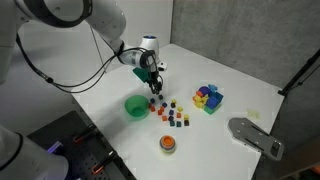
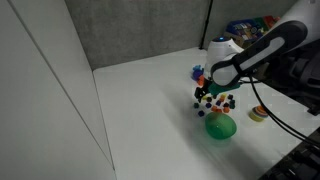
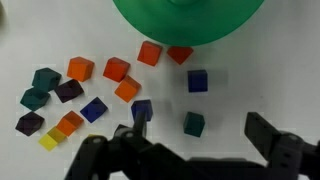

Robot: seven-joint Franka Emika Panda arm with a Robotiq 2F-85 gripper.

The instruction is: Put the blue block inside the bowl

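The gripper (image 3: 195, 130) is wide open and empty above the little blocks (image 3: 80, 69); next it must pinch the blue block (image 3: 197, 81) by the bowl (image 3: 188, 20)

A white table (image 1: 230, 70) fills the middle; a grey speckled wall (image 2: 140, 30) stands at top, with a white panel (image 2: 40, 80) at left.

Place: robotics lab | Evidence: a plain white desk (image 1: 240, 75) stood against a grey panelled backdrop (image 2: 140, 30) and a bare white partition (image 2: 40, 90) | Rig: a robot arm (image 2: 265, 48) trailed black cable (image 1: 50, 75) over the desk | Props: small coloured cubes (image 1: 172, 113) lay scattered beside a grey metal plate (image 1: 255, 135).
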